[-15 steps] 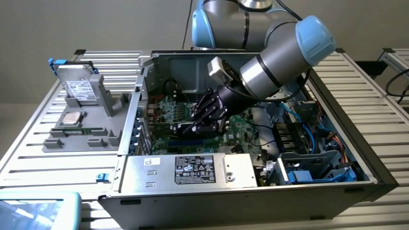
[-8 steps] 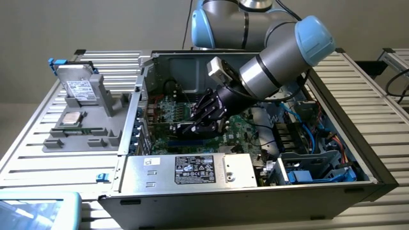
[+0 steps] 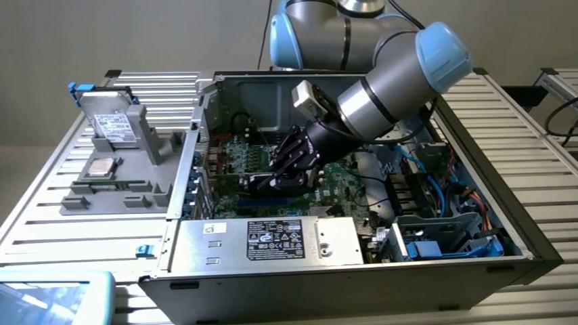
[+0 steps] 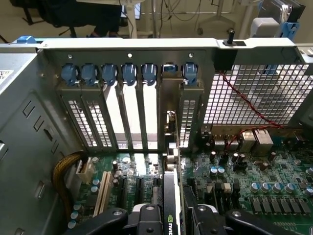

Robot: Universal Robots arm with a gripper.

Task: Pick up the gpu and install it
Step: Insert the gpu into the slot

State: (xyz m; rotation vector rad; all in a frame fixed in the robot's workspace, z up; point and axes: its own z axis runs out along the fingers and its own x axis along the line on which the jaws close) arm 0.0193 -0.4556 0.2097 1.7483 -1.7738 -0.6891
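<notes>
Your gripper (image 3: 287, 177) is clamped on the gpu (image 4: 169, 193), holding it on edge over the motherboard (image 3: 348, 172) at the centre of the exterior view. If its bracket snags the rear slot panel (image 4: 93, 122), or it goes down tilted, pressing could bend it.

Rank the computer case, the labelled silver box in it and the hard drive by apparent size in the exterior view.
1. computer case
2. labelled silver box
3. hard drive, though it sits farther from the camera
</notes>
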